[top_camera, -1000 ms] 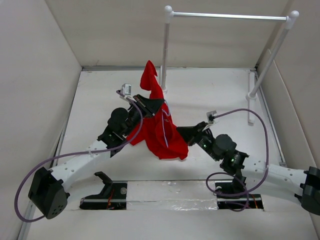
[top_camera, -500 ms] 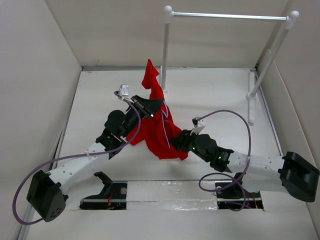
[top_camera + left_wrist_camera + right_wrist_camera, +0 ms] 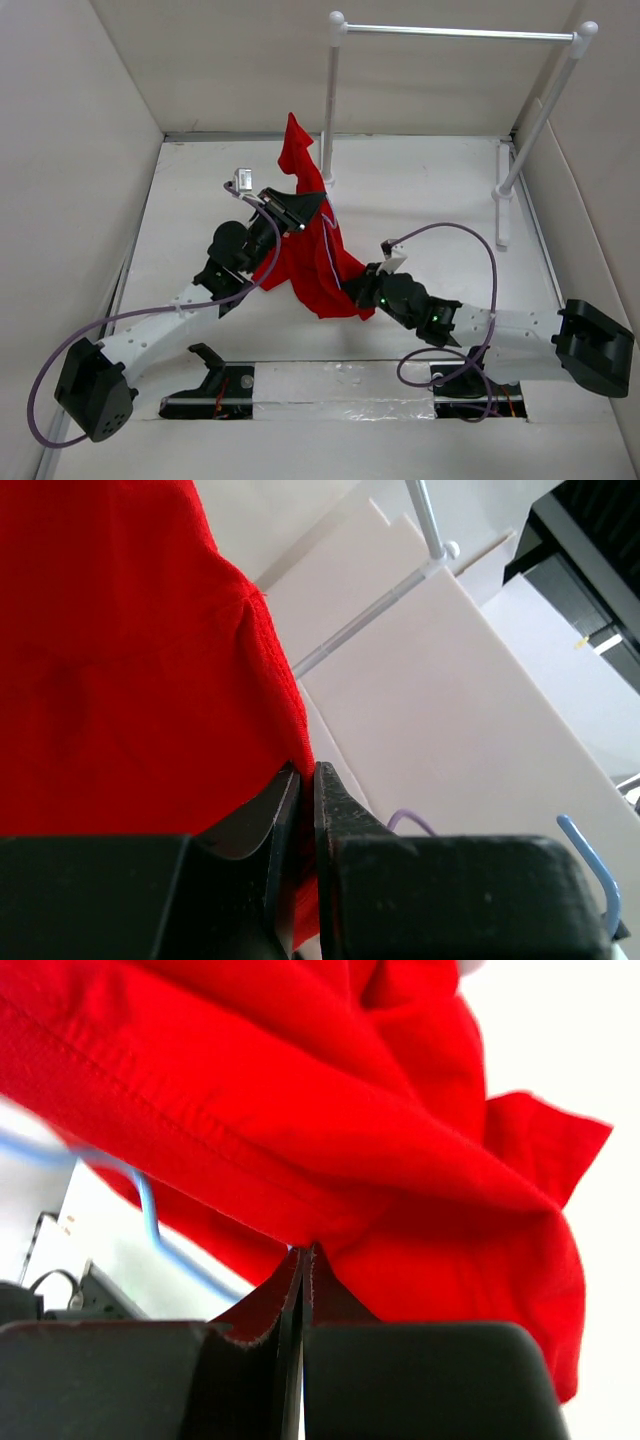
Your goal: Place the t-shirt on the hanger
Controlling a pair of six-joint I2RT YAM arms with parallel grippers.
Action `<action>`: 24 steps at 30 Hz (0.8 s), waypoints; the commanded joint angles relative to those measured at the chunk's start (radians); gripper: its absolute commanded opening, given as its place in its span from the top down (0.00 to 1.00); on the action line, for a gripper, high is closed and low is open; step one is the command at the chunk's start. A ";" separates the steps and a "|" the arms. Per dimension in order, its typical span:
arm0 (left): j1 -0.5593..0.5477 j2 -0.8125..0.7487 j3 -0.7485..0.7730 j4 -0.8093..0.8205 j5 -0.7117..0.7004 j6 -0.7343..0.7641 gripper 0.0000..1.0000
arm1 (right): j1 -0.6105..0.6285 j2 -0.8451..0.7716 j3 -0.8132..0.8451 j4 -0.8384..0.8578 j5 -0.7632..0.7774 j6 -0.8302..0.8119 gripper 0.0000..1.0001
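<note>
The red t-shirt point(image 3: 318, 262) was bunched up over the middle of the desk point(image 3: 430, 185), one corner lifted toward the post of the white rack point(image 3: 329, 110); the left gripper point(image 3: 306, 780) was pressed together on a fold of the cloth at the bundle's upper left; the right gripper point(image 3: 303, 1258) was closed tight too, pinching the shirt's lower right edge; the pale blue hanger point(image 3: 149, 1211) ran over the front of the cloth, its wire a thin line across the red in the top view.
</note>
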 commanded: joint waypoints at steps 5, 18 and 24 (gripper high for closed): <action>0.021 0.082 0.062 0.238 -0.063 -0.050 1.00 | 0.119 -0.056 -0.036 -0.082 0.043 0.074 1.00; 0.041 0.174 0.003 0.345 -0.057 -0.025 1.00 | 0.208 -0.328 0.059 -0.332 0.110 0.059 1.00; 0.041 0.203 -0.103 0.405 -0.003 -0.100 1.00 | 0.208 -0.210 0.315 -0.380 0.167 -0.103 1.00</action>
